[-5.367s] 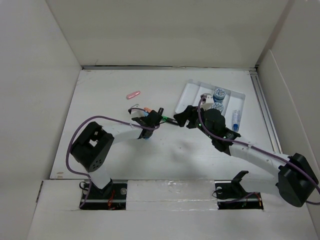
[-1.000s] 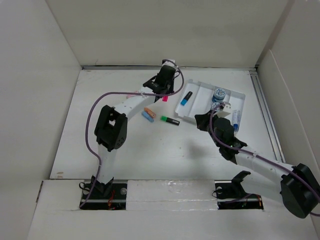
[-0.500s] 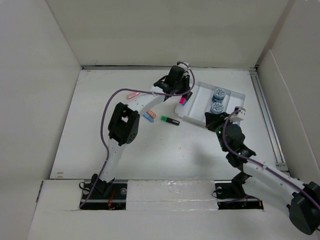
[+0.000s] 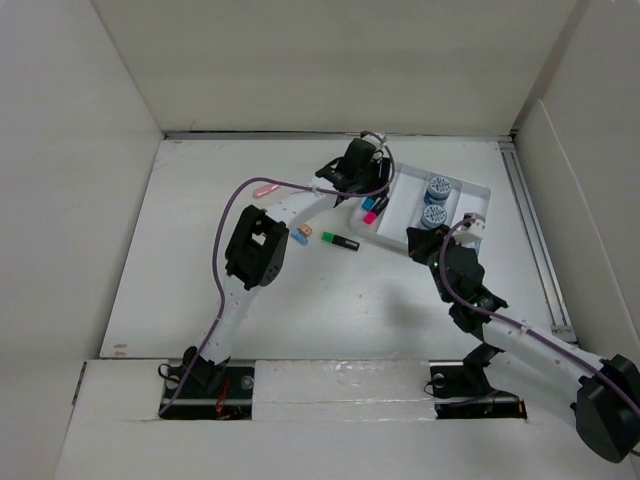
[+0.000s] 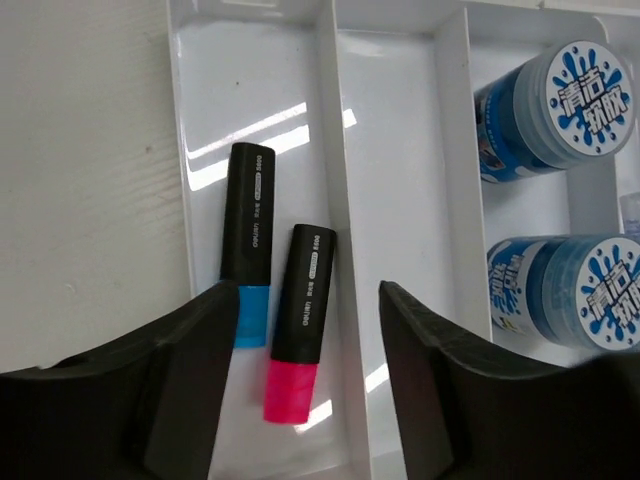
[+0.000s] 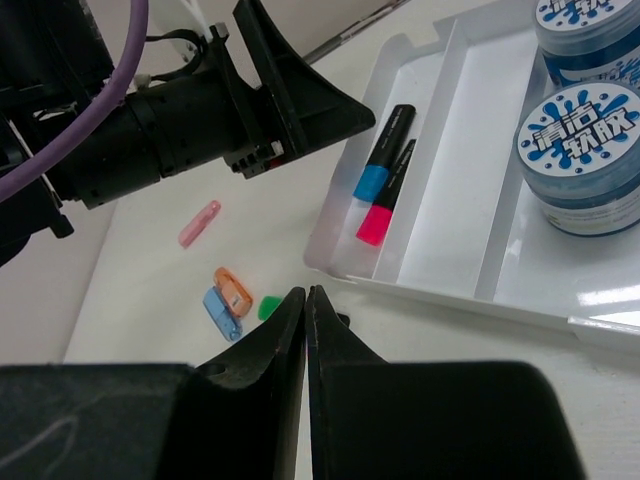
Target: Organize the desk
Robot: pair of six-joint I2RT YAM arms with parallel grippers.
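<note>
The white desk [image 4: 200, 290] fills the floor of the walled enclosure, and both arms reach out over its far right part. The left tool [image 5: 305, 290] hangs over the white tray [image 4: 478, 190] with its jaws wide apart and nothing between them. The right tool [image 6: 305, 300] hovers off the tray's near side, jaws pressed narrow and empty.

The tray sits toward the far right corner of the desk. Two blue jars [image 4: 437, 188] stand in its compartments. A blue highlighter [image 5: 247, 255] and a pink highlighter [image 5: 300, 320] lie side by side in the compartment nearest the desk's left edge.

On the bare desk left of the tray lie a green highlighter [image 4: 340, 241], a small orange piece [image 6: 232, 286] beside a blue piece [image 6: 221, 311], and a pink piece [image 4: 265, 189] farther left.
</note>
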